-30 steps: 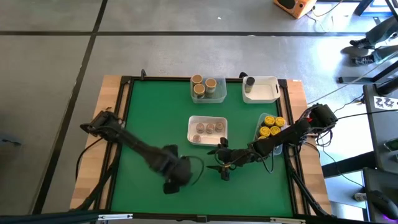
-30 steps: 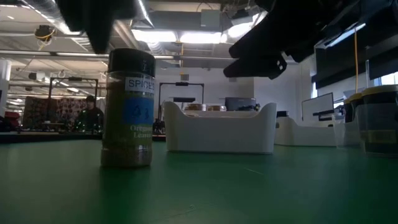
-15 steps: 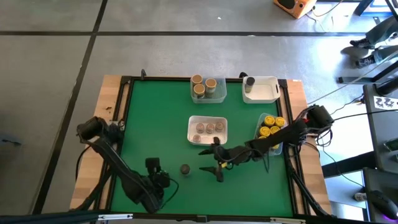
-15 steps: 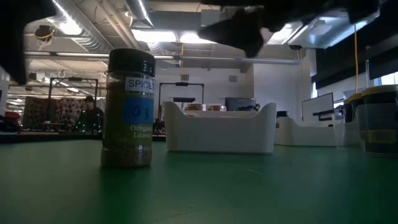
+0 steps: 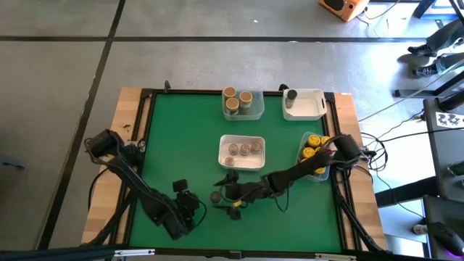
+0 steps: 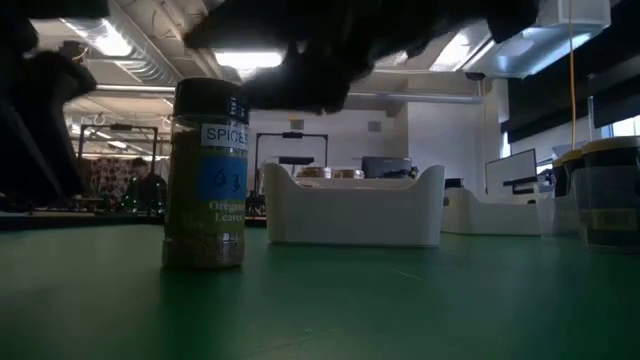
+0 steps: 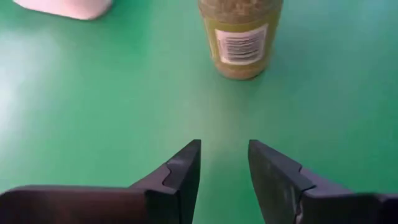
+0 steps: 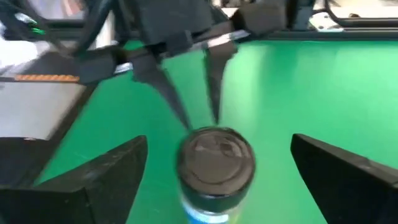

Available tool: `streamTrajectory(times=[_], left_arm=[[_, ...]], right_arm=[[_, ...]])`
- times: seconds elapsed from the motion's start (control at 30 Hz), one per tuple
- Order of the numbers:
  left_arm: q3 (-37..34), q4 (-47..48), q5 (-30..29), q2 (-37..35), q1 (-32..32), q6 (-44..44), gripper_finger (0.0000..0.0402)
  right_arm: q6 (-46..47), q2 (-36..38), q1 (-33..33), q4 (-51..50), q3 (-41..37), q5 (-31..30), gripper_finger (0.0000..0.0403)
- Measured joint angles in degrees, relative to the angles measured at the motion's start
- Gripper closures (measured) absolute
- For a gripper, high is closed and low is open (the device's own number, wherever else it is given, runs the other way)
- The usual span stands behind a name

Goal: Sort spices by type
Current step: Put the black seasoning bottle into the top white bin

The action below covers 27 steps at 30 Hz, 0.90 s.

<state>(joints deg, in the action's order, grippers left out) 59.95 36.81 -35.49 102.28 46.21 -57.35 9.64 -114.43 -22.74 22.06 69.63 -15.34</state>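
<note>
One spice jar (image 5: 216, 196) with a dark lid stands upright on the green mat; in the low view (image 6: 205, 175) it shows a blue label and greenish contents. My right gripper (image 5: 226, 196) is open, and its fingers stand on either side of the jar's lid (image 8: 216, 155) without touching it. My left gripper (image 5: 193, 207) sits just left of the jar near the table's front, open by a narrow gap (image 7: 224, 158) and holding nothing. The jar (image 7: 241, 34) stands ahead of it.
A white tray (image 5: 242, 161) with brownish-lidded jars sits mid-table. At the far edge are a clear tray (image 5: 243, 114) of tan-lidded jars and a white tray (image 5: 312, 109) with one dark jar. A clear tray (image 5: 306, 138) of yellow-lidded jars is at the right.
My left gripper has drawn back from the jar toward the table's near left corner and sunk lower. The jar stands where it was. My right gripper has moved toward the table's left edge, until its open fingers stand on either side of the jar.
</note>
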Motion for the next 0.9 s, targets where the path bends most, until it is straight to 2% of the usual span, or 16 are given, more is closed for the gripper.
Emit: streamTrajectory(times=[0.2,0.37,0.6,0.73,0.9], left_arm=[[-4.27,-10.46,-0.68,0.07,-2.42,2.28,0.0272],[-5.27,-13.19,-0.83,0.09,-3.89,4.21,0.0272],[-5.27,-16.99,-0.87,0.11,-4.74,7.99,0.0272],[-5.27,-16.97,-0.84,0.11,-5.13,8.59,0.0272],[-5.27,-16.93,-0.81,0.13,-5.11,10.92,0.0272]], right_arm=[[0.21,-2.19,-0.07,0.77,0.56,-0.58,0.002],[0.44,-4.39,0.31,1.8,0.54,-2.99,0.0028],[0.28,-6.47,0.66,6.87,0.52,-2.01,0.0049],[-1.76,-6.47,0.58,6.59,0.52,-3.56,0.0097],[-4.4,-6.49,0.7,6.29,0.54,-7.02,0.0195]])
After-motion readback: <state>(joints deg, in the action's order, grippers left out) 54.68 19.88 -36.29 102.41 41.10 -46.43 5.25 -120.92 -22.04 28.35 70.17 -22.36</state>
